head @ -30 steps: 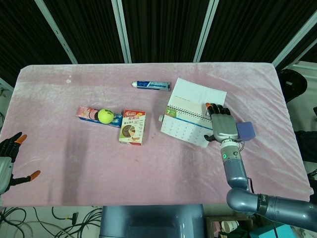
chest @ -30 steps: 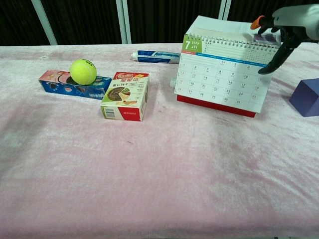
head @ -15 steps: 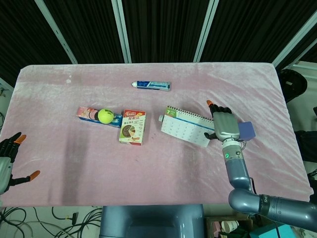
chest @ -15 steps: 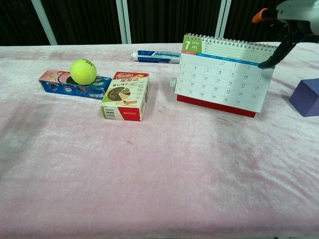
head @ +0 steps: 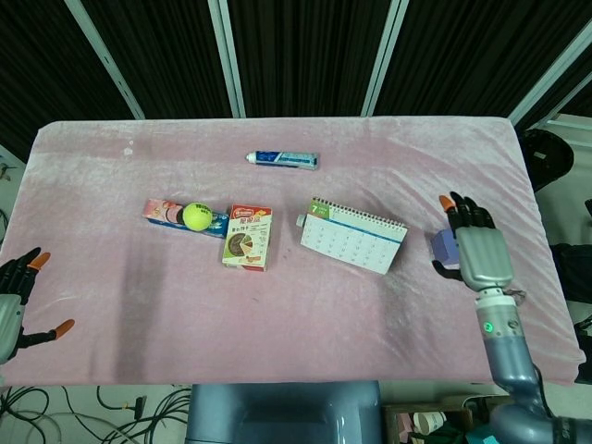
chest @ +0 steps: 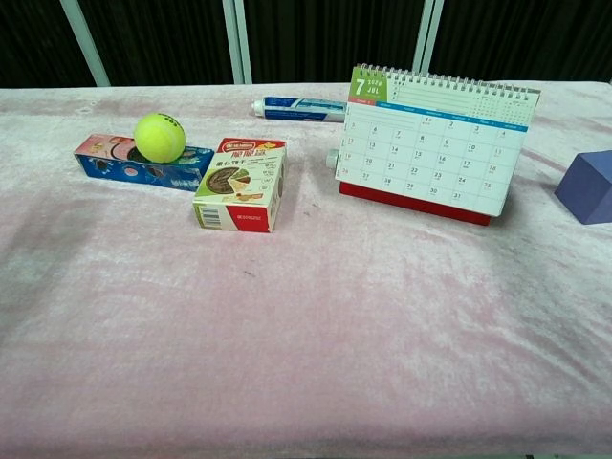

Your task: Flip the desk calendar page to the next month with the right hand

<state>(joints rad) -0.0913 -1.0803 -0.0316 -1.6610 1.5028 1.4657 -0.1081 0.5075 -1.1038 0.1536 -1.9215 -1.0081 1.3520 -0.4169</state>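
The desk calendar stands upright on the pink table, its front page showing month 7 in the chest view, spiral binding on top. My right hand hovers right of the calendar, apart from it, fingers spread and holding nothing; it partly covers a purple block. The chest view does not show this hand. My left hand rests off the table's left front corner, fingers apart and empty.
A tennis ball sits on a flat snack packet. A small food box lies left of the calendar. A toothpaste tube lies behind. The purple block stands right of the calendar.
The lifted page has dropped behind the calendar. My right hand has let go and pulled back to the right, away from the calendar. The left hand has not moved.
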